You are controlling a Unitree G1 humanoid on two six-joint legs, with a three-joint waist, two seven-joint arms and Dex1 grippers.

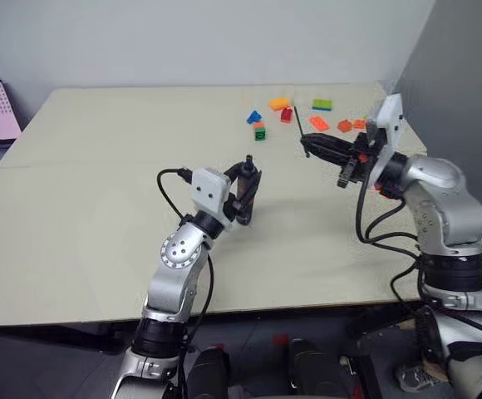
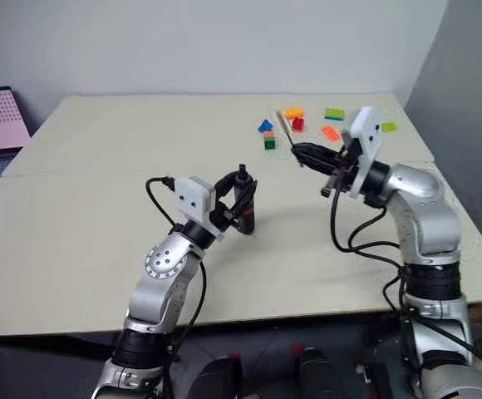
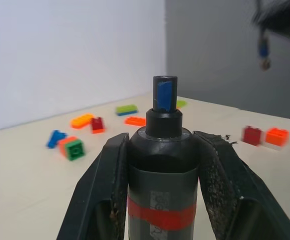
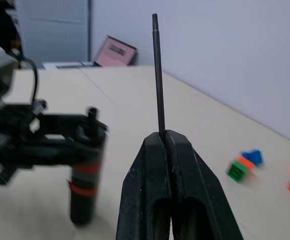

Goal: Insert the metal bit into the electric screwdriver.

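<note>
The left gripper (image 1: 248, 189) clamps the electric screwdriver (image 2: 245, 202) upright over mid-tabletop (image 1: 100, 183), socket end up to receive a tool, while the right gripper (image 1: 307, 143), raised toward the far right corner, pinches the metal bit (image 4: 157, 75) by one end, leaving its length free for insertion.

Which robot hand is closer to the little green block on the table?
The right. The right gripper, holding the metal bit, hangs high above the table. The left gripper, clamped on the electric screwdriver, sits farther back toward the robot.
</note>
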